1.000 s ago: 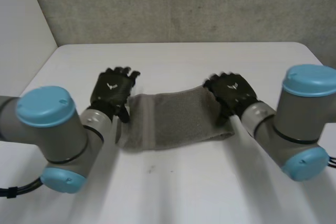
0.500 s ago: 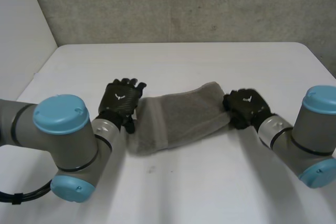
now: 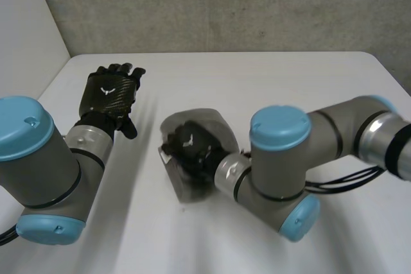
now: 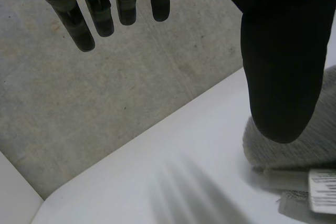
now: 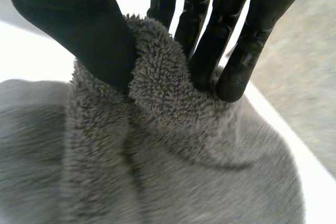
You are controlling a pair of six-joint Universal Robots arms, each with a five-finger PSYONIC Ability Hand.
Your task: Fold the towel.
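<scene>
We judge the fold half done: our right hand (image 3: 192, 149) pinches the towel (image 3: 215, 125), doubled over at the frame's centre, our left hand (image 3: 109, 94) hovers spread at upper left, and next we must lay the held part down flat.

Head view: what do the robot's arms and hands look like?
The left arm and right arm are thick grey cylinders with round light-blue caps. The left hand and right hand are black, each with a small white emblem on its back.
</scene>
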